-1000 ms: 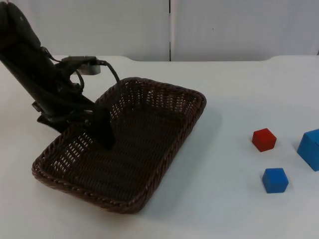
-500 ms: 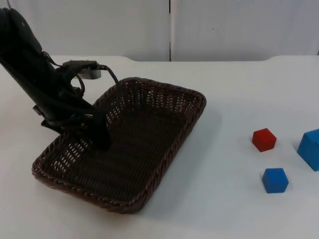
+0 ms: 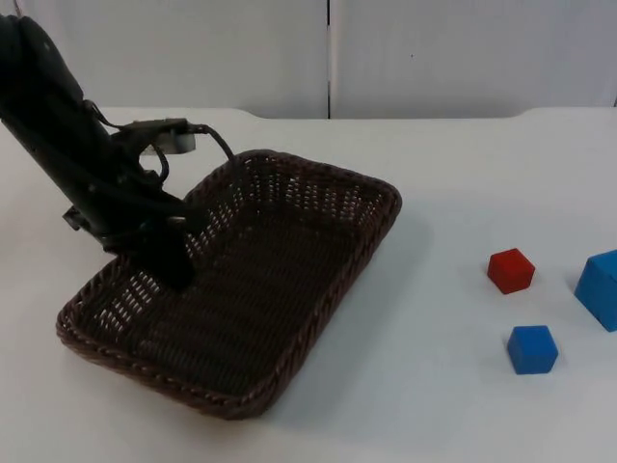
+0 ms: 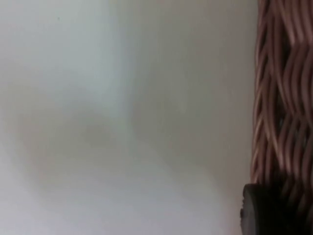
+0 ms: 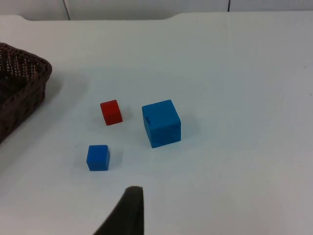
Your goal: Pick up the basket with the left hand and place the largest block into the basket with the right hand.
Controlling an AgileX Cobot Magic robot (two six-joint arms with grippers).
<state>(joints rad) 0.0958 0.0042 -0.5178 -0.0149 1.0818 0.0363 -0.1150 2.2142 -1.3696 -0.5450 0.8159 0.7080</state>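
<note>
Dark-brown wicker basket (image 3: 241, 280) sat on the white worktop (image 3: 453, 405), toward the left arm's side, with its near-left end tipped slightly up off the surface. Left claw (image 3: 174, 262) reached down over the basket's long left rim, one finger inside against the woven wall, clamped on that rim. Seen from the left wrist: woven strands of the basket wall (image 4: 283, 98) right beside a black fingertip (image 4: 266, 210), pale worktop next to them.

Well apart from the basket, on the right arm's side, lay three blocks. Large blue block (image 5: 161, 123) stood as the biggest of the three, partly cut by the frame edge in the top view (image 3: 600, 289). Small red block (image 3: 510, 270) sat just beside it, toward the basket. Small blue block (image 3: 532, 348) lay near both, closer to the camera, touching neither. None of the three was gripped.

Right claw (image 5: 128, 213) hung above the worktop short of the blocks, waiting; could not tell whether apart or together. Grey partition wall (image 3: 463, 58) closed off the far edge.
</note>
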